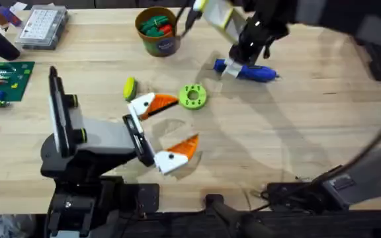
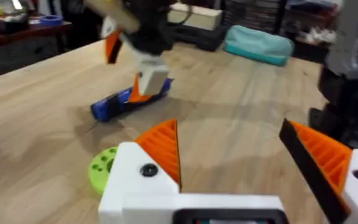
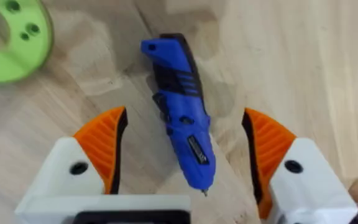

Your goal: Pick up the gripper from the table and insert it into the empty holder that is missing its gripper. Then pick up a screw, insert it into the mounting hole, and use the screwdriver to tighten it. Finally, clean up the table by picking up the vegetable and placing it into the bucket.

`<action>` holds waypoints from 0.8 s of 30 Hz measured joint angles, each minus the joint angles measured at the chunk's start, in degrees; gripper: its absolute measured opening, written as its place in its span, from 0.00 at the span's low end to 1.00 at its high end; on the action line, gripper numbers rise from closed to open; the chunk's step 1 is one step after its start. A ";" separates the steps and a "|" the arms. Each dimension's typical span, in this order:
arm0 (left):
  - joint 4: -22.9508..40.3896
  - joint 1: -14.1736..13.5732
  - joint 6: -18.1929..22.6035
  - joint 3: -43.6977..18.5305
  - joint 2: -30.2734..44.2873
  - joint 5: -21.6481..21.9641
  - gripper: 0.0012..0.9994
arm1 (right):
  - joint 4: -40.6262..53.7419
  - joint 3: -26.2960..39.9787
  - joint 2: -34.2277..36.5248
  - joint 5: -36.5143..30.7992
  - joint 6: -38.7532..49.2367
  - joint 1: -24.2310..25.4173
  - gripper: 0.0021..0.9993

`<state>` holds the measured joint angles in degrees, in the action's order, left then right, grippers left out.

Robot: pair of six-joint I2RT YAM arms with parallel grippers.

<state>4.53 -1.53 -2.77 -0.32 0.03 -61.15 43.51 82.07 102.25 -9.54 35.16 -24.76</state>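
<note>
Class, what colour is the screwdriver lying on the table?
The screwdriver is blue with black grip markings, clearest in the right wrist view.

Workshop — circuit board [image 1: 5,80], parts organizer box [image 1: 43,26]

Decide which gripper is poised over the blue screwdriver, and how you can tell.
The right gripper: its open orange pads straddle the screwdriver lying on the table. The left gripper is open beside the green ring.
</note>
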 joint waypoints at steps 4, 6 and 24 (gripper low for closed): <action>-0.78 0.01 -5.75 -0.22 0.00 9.53 0.99 | 0.96 0.31 -6.87 -0.02 -5.48 -0.19 0.99; -0.15 0.01 -7.31 -1.03 0.01 14.28 0.99 | 1.15 0.40 -10.23 -0.02 -8.33 -0.19 0.99; 21.17 0.01 -8.56 -24.96 12.37 32.94 0.99 | 8.00 0.63 -28.82 1.31 -22.56 -0.19 0.99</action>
<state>25.69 -1.52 -11.33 -25.28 12.40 -28.21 51.51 82.70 73.43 -8.23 12.60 -24.95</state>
